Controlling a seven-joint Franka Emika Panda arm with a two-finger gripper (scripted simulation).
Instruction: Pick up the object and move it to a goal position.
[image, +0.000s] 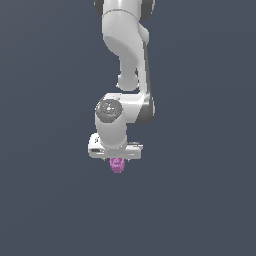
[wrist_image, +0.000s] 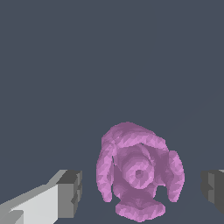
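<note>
The object (wrist_image: 139, 175), a small purple-pink lumpy form with rounded lobes and a ringed, swirl-like mark at its centre, sits between the two dark fingertips (wrist_image: 70, 192) of the gripper (wrist_image: 142, 190) in the wrist view. A clear gap shows on either side of it: neither pad touches its surface, and the jaws stand wide apart, open around the object rather than clamped on it. One finger shows its white body and grey pad; of the other only the grey pad edge is in view at the frame's border.

In the exterior view, the object (image: 117, 165) appears as a small pink lump directly beneath the white gripper (image: 116, 159), much narrower than the gripper's body, with its upper part hidden behind the hand. The white Panda arm (image: 125, 55) reaches in from the top of the exterior view, bends at a grey-capped joint (image: 109, 110), and points its wrist straight down over the object.

The surface (image: 200, 200) behind and around everything is a flat, uniform slate blue-grey with no visible edges or corners, so the object's place on it cannot be told beyond its being near the middle of the exterior view, slightly toward the exterior view's left. Whether the object rests on that surface cannot be told.
</note>
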